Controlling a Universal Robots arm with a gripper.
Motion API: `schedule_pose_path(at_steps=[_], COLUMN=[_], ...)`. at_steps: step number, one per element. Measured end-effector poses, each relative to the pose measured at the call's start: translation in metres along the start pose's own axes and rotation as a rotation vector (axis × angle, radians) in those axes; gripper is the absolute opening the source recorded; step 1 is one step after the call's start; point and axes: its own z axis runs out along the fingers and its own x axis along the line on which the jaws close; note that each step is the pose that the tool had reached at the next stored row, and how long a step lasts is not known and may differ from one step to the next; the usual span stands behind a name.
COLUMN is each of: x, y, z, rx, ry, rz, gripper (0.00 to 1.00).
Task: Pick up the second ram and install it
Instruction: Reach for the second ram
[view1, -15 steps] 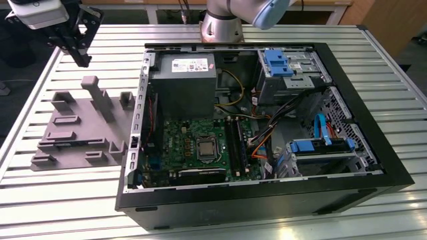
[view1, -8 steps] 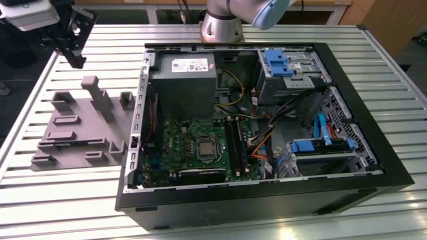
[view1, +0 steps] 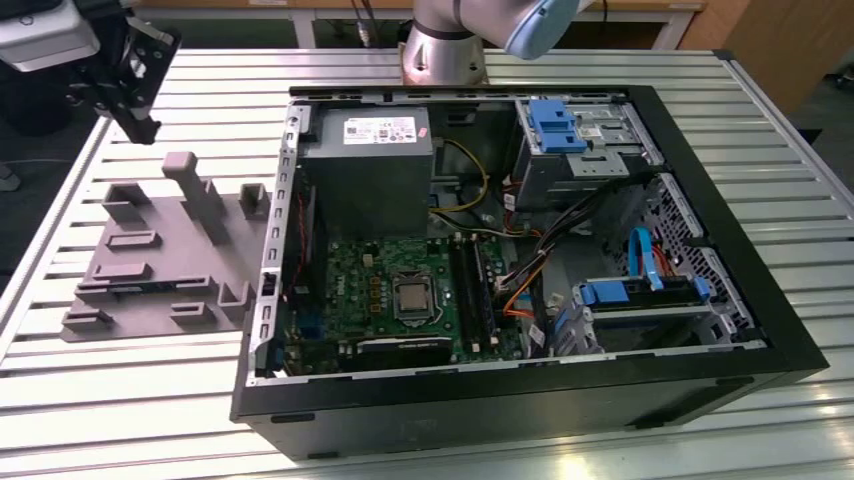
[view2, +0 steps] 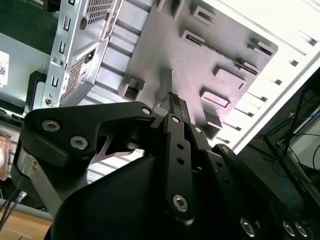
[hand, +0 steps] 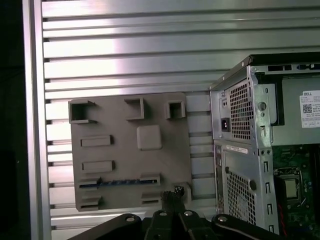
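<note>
The gripper (view1: 140, 127) hangs up high over the table (view1: 134, 410), on the exterior view's left. It is above the middle of the grey holder (view1: 147, 235) and does not touch it. In both wrist views the two black fingers (hand: 168, 201) are pressed together at the tips. The jaws are closed and nothing is held between them.

The ram (hand: 117, 183) is not picked up yet. In the first wrist view it looks like a thin dark blue strip. It stands on its edge in a long slot of the holder, near the holder's bottom edge in that view. The fingers are up in the air and apart from the ram.

The holder lies flat on the table, just beside the big black case (view1: 534, 405). The holder has small blocks and one tall post (view1: 200, 195) sticking up.

The case lies on its side with its cover off. Inside it is the green board (view1: 354, 290), flat on the bottom. A grey power box (view1: 367, 170) sits past the board, at the far end of the case. Coloured wires (view1: 521, 275) run across the middle. Blue clips (view1: 554, 125) sit on the metal cages on the exterior view's right.

The arm's base (view1: 447, 50) stands behind the case.
</note>
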Motion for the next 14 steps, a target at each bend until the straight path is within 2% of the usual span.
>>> schedule_pose_path(at_steps=[6,14], x=[0.0040,0.0043], y=[-0.0033,-0.0034], z=[-0.0001,-0.0001], rx=[0.0001,0.0000], ry=[0.0001,0.0002], rz=[-0.002,-0.002], gripper=[0.11,0.11])
